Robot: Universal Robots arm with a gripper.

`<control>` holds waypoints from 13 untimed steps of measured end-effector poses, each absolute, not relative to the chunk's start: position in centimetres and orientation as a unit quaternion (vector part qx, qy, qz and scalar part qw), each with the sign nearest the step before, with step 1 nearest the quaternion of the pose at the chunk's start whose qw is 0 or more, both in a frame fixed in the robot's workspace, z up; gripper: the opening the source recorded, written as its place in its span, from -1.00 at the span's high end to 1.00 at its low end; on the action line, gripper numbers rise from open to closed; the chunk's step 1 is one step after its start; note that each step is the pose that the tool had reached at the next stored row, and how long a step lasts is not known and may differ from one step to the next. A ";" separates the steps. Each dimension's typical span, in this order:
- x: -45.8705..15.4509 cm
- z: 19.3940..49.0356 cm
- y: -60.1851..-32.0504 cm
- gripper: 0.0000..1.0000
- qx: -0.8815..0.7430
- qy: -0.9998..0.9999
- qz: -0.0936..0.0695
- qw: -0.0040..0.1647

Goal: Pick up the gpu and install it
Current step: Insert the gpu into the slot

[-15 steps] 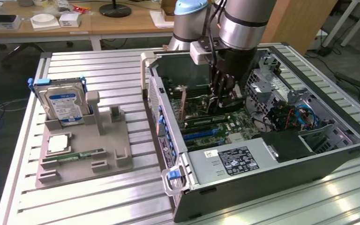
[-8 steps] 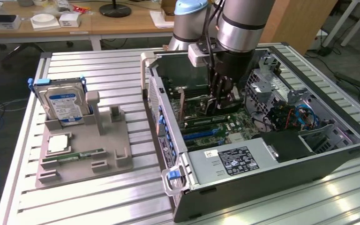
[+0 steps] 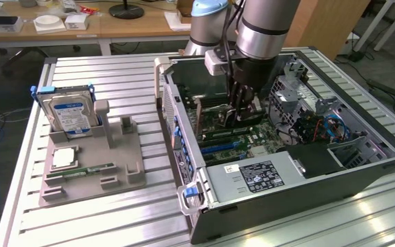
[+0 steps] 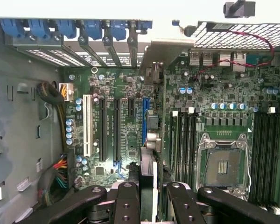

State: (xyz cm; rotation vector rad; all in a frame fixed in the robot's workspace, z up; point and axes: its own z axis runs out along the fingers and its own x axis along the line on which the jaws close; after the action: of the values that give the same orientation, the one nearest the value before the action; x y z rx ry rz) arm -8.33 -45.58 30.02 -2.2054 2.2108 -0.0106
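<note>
1. Black gripper fingers [image 4: 126, 200] sit closest to the wrist camera. The gripper [image 4: 150, 193] is clamped on the gpu [image 4: 149, 175], with one finger on each side of the thin card, which is seen edge-on.
2. Pickup looks done. The gpu is off the grey fixture tray [image 3: 81, 188] on the exterior view's left and inside the open computer case [image 3: 362, 170], where the arm reaches down over the motherboard [image 4: 126, 140].
3. That tray carries the blue-labelled hard drive [image 3: 70, 114], a processor chip [image 3: 64, 157] and a green memory stick [image 3: 88, 170], all well apart from the gripper.
4. The card runs from the fingers toward the rear wall of the case. Its silvery bracket [image 4: 170, 51] is up by the row of blue slot latches [image 4: 91, 28].
5. Its lower edge lies just beside or over the blue expansion slot [image 4: 145, 116]. I cannot tell which, nor whether the edge touches it.
6. Judged from this, installation is under way but not finished: the card is lined up near a slot and the claw has not let go. Whether it is seated cannot be told.
</note>
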 end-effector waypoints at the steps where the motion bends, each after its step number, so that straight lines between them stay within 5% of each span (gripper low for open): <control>1: -8.3 30.0 -45.6 0.46 -0.706 0.708 -0.004 0.010; 13: -8.5 29.3 -45.6 0.46 -0.706 0.708 -0.005 0.011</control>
State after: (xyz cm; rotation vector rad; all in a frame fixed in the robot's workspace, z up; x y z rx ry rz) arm -8.51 -45.58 29.28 -2.2033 2.2080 -0.0156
